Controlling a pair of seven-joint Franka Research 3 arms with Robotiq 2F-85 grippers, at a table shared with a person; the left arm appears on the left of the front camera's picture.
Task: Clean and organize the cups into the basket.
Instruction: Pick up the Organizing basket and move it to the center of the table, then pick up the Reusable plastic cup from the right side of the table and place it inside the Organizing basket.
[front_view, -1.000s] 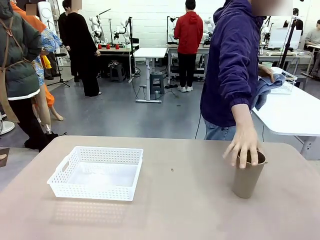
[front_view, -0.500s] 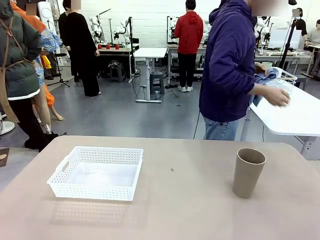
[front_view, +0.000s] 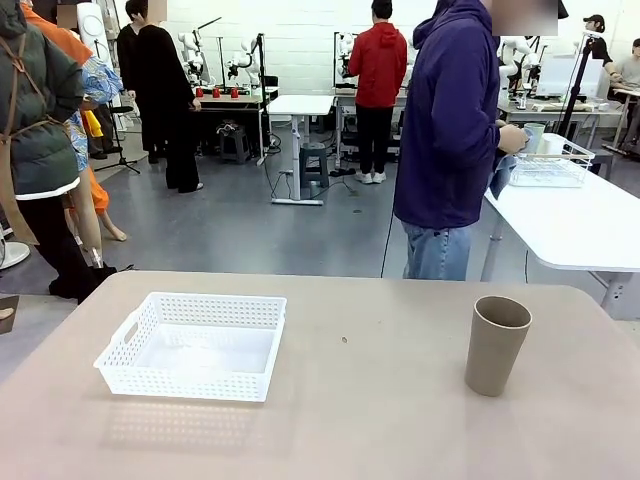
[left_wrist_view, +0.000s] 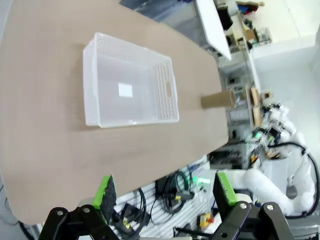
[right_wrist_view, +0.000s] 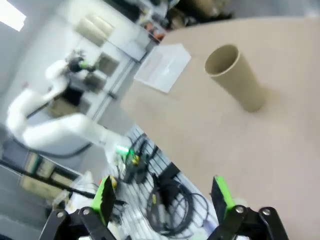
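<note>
While the left claw (left_wrist_view: 164, 190) and the right claw (right_wrist_view: 162, 194) both hang spread and empty above the bench (front_view: 360, 430), one tan cup (front_view: 496, 345) stands upright at the lower right of the front frame. It is well apart from the basket (front_view: 180, 382), which sits empty at the lower left. The person (front_view: 450, 130), at the upper right, is turned away toward a side table, with hands off the cup. The step in hand looks like the pick-up, and the right claw seems the natural one, since the cup lies in the upper right of its own view. It should come down with its fingers either side of the cup's middle and square to its wall, then close gently so the tall, smooth body neither tips nor slides. Lifted clear, the cup should cross the bench low and go in against one basket wall, leaving room for more.
</note>
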